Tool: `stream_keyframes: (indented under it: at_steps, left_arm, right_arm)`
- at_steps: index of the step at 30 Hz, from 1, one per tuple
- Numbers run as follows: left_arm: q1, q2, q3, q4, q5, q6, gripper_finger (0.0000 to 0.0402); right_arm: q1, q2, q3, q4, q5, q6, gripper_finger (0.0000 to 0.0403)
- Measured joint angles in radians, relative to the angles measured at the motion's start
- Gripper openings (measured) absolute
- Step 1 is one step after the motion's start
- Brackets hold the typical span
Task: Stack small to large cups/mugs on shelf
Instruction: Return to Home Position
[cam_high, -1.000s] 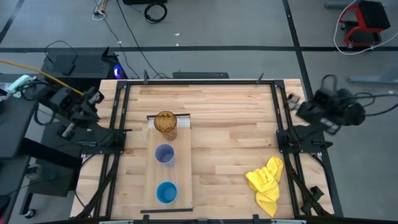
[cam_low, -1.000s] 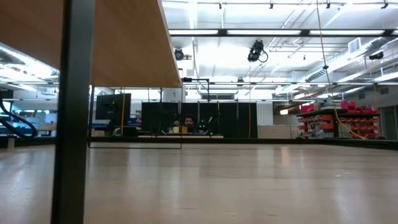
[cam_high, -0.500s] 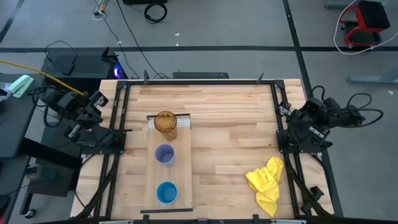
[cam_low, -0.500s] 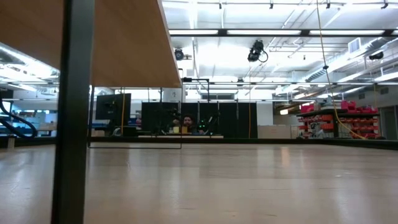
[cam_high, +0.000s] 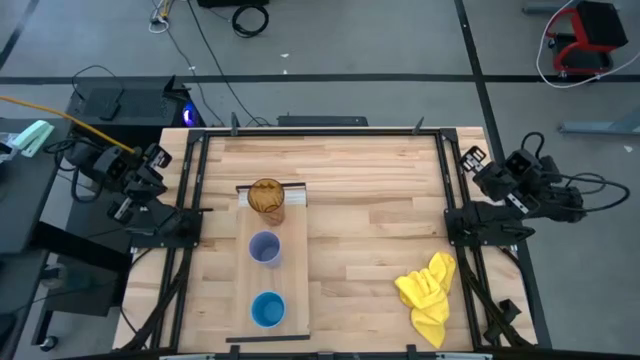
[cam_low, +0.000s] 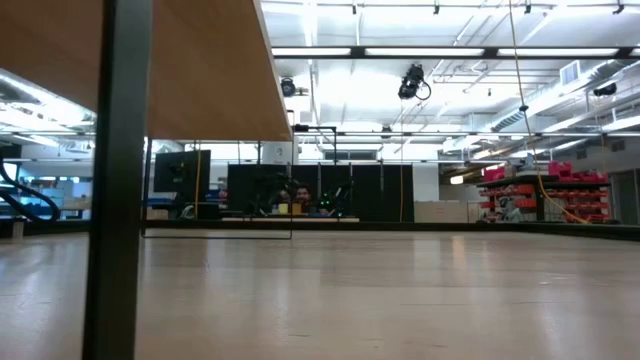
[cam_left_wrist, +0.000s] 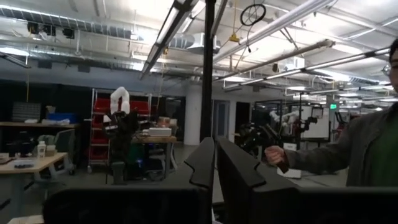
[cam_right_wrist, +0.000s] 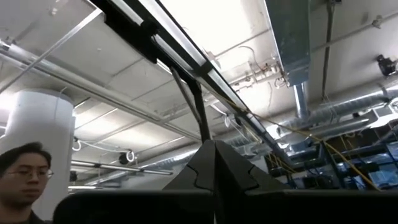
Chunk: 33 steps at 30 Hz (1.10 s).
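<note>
In the high view the pale wood shelf (cam_high: 290, 270) stands raised above the table, left of centre. Three cups stand on it on their bases, in a row from far to near: the amber tumbler (cam_high: 266, 200), the lavender cup (cam_high: 264, 247) and the blue cup (cam_high: 268, 309). My left gripper (cam_left_wrist: 216, 146) is shut and empty, off the table's left edge (cam_high: 150, 165). My right gripper (cam_right_wrist: 214, 144) is shut and empty, off the table's right edge (cam_high: 478, 165). Both wrist views look out into the room and show no cups.
A crumpled yellow cloth (cam_high: 428, 290) lies near the table's near right corner. Dark frame rails (cam_high: 450, 190) run along the table's sides. One person shows in the left wrist view (cam_left_wrist: 367, 149) and one in the right wrist view (cam_right_wrist: 25, 174), both beyond the table.
My right arm has shifted about beside the table's right edge: first toward the table and its near side, then back outward. The cups, the shelf and the cloth have stayed where they were.
</note>
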Motion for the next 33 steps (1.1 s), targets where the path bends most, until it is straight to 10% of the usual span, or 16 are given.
stream_keyframes:
  at_steps: [17, 33]
  left_arm:
    - [0.000, -0.022, 0.022, -0.085, -0.014, -0.031, 0.0034]
    - [0.000, -0.022, -0.157, -0.026, -0.014, -0.135, 0.0036]
  right_arm:
    - [-0.059, -0.034, -0.004, -0.078, 0.042, 0.025, 0.0010]
    - [-0.058, -0.013, -0.313, 0.188, 0.092, 0.081, 0.0010]
